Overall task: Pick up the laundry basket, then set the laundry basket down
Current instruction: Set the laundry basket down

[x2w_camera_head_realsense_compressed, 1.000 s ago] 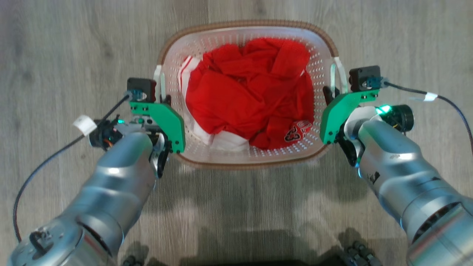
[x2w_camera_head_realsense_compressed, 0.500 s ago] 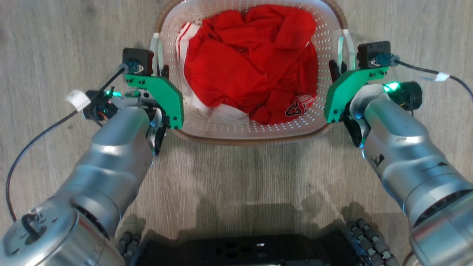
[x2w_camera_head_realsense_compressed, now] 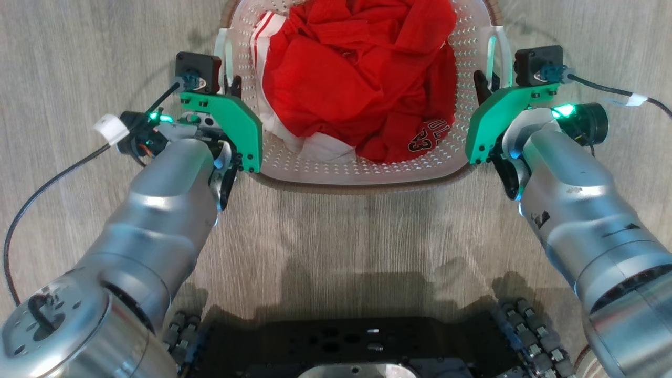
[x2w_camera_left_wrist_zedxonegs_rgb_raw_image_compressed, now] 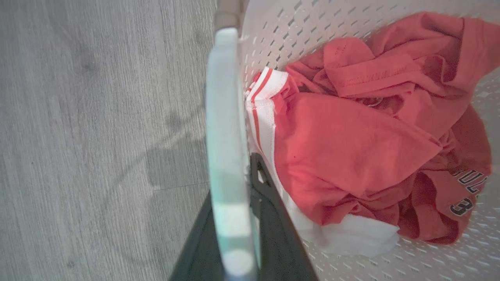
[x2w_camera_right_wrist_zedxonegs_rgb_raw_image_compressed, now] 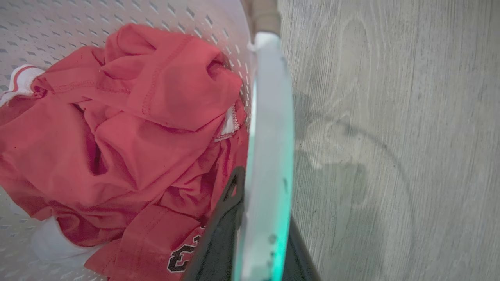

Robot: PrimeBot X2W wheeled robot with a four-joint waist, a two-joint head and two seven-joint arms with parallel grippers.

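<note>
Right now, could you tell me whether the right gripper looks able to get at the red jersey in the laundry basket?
Probably not: the right gripper is clamped on the right handle of the laundry basket, so it is not free. The red jersey itself lies uncovered just inside that handle.

Perforated plastic laundry basket (x2w_camera_head_realsense_compressed: 367,168), red cloth (x2w_camera_head_realsense_compressed: 341,79), matt wood-grain floor (x2w_camera_head_realsense_compressed: 79,52)

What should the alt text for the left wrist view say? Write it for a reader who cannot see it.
The left gripper closes two dark fingers on the pale side handle of the laundry basket, running up the middle. Crumpled red clothing with white trim lies inside at right; grey wood floor shows at left.
</note>
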